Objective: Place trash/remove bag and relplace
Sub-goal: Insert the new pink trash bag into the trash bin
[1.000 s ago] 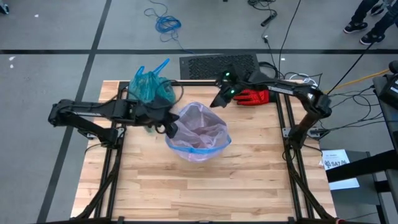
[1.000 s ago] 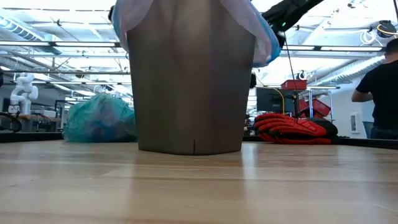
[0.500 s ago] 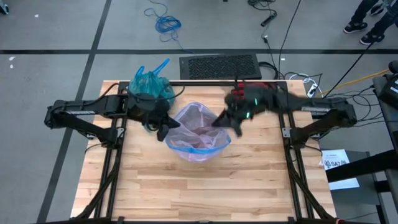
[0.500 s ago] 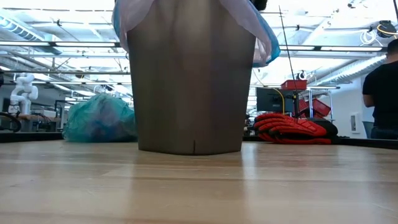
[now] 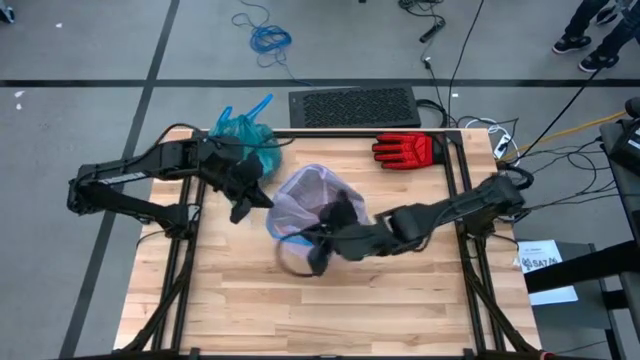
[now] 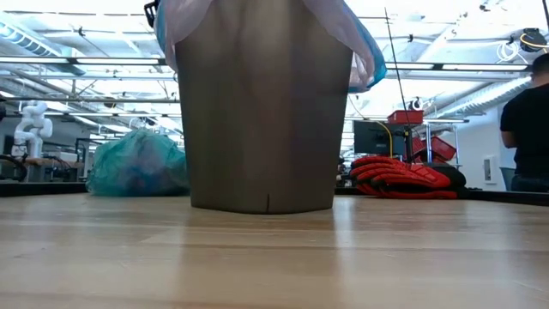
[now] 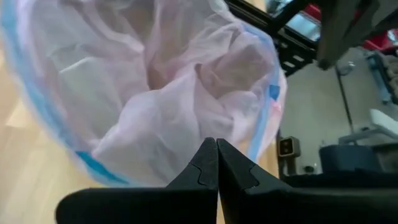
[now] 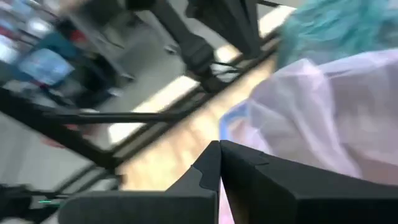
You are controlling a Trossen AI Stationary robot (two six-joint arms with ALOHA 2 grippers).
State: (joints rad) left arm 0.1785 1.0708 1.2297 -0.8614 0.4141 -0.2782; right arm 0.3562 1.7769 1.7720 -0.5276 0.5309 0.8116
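A grey bin (image 6: 262, 112) stands in the middle of the table, lined with the pale pink bag (image 5: 310, 195) with a blue strip, whose edge is folded over the rim (image 7: 74, 152). The teal-green bag (image 5: 243, 135), tied at the top, rests on the table at the far left and also shows in the low view (image 6: 137, 163). No trash shows. My left gripper (image 5: 238, 212) is shut, just left of the bin, its tips in front of the liner (image 7: 217, 143). My right gripper (image 5: 316, 260) is shut above the bin's near rim (image 8: 220, 144).
A red glove (image 5: 405, 150) lies at the table's far right and appears in the low view (image 6: 403, 178). A dark mat (image 5: 352, 105) lies on the floor beyond the far edge. A person (image 6: 527, 129) stands in the room behind. The table's near half (image 5: 320, 310) is bare wood.
My right gripper has swung fast from the far side by the red glove, across the top of the bin toward the near-left, turning as it went. My left gripper has drawn back from the bin's rim toward the table's left edge and turned. Both stayed shut.
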